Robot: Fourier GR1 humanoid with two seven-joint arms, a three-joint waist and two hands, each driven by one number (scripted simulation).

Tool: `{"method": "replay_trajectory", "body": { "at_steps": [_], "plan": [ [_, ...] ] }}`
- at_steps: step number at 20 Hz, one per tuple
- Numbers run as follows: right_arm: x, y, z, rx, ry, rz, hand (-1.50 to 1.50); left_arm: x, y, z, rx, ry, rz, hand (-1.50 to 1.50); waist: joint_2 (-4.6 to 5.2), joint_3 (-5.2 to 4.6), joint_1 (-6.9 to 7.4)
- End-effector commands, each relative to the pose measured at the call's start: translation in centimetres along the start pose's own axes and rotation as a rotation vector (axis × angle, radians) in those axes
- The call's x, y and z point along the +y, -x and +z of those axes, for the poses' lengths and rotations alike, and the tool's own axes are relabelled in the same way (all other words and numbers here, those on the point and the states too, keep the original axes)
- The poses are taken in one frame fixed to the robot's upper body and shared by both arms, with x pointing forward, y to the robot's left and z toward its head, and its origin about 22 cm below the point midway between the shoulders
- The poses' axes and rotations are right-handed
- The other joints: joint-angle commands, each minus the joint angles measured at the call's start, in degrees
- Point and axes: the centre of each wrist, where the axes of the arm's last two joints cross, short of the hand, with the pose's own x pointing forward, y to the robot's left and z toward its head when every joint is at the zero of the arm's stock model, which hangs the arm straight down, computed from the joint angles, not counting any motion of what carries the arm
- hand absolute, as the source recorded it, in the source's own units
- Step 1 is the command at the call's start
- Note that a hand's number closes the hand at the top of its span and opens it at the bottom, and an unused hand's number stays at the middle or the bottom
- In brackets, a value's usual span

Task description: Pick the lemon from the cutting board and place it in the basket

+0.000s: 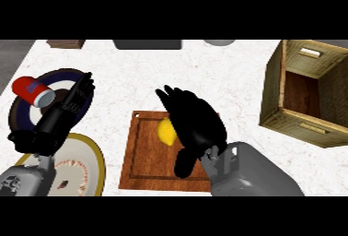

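Right hand point(192, 124) over lemon point(166, 131) on cutting board point(146, 156)

No readable text, brand, number or sign is found anywhere in the head view. The red cylindrical can with the pale end point(32, 91) is shown with a blue marking on its red side, too small to read. The woven wooden basket point(273, 92) and the brown wooden cutting board point(146, 156) are seen unmarked. Nothing is written on the white speckled worktop point(136, 64).
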Motion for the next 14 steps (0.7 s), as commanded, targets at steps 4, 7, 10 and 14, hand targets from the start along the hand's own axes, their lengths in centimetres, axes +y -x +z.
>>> {"method": "replay_trajectory", "body": {
  "at_steps": [4,7,10,14],
  "plan": [
    [4.6,1.0,-3.4,0.004,0.056,0.004,-1.50,-0.3,-0.5,0.8,-0.001,-0.008,0.012,0.00,0.03,0.01,0.46],
    [6.2,1.3,-4.3,0.032,0.059,0.023,-1.50,-0.9,-0.1,-1.1,0.000,0.019,0.005,0.00,0.10,0.00,0.15],
    [5.6,4.7,-4.1,0.024,0.068,0.028,-1.50,-0.8,-1.3,0.6,-0.006,0.010,0.025,0.00,-0.01,0.01,0.19],
    [6.2,3.8,-4.0,-0.017,0.065,-0.001,-1.50,-0.2,-1.0,-2.1,-0.001,0.002,-0.011,0.00,0.05,0.00,-0.12]
  ]
}}
